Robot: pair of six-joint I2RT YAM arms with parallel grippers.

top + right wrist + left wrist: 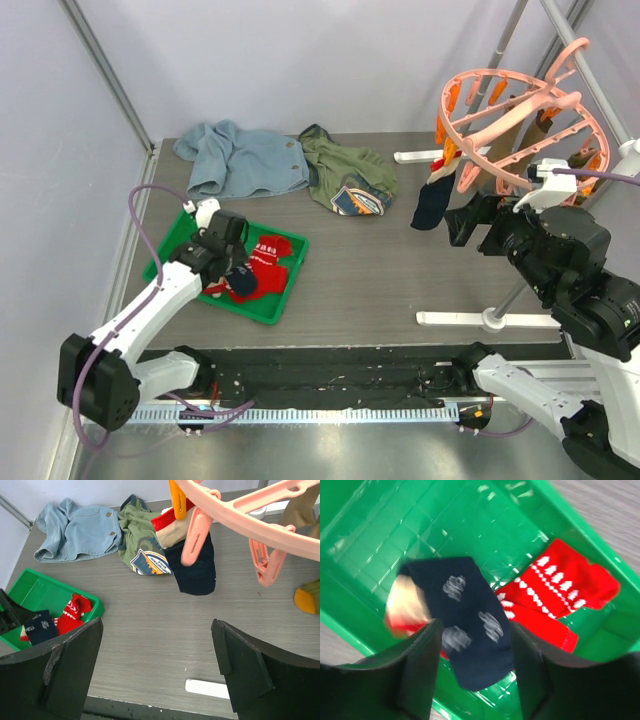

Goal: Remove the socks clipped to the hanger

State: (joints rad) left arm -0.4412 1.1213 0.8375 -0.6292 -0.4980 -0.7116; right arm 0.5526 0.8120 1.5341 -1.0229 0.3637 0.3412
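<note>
The salmon-pink hanger (497, 117) hangs at the right with orange-pink clips; it also shows in the right wrist view (240, 516). A navy sock (432, 205) with a tan-and-red cuff is clipped to it (195, 572). A brown sock (545, 122) hangs further back, and an orange toe (306, 600) shows at the right edge. My right gripper (478, 226) (156, 630) is wide open and empty just below the ring. My left gripper (230, 266) (475, 675) is open over the green tray (180, 245) (420, 525). A navy patterned sock (465, 615) and red socks (560, 595) (270, 250) lie in the tray.
A light-blue garment (235, 160) and an olive-green garment (345, 175) lie at the back of the table. Grey rack poles rise at the right on white feet (470, 320) (205, 687). Grey walls close in the left and back.
</note>
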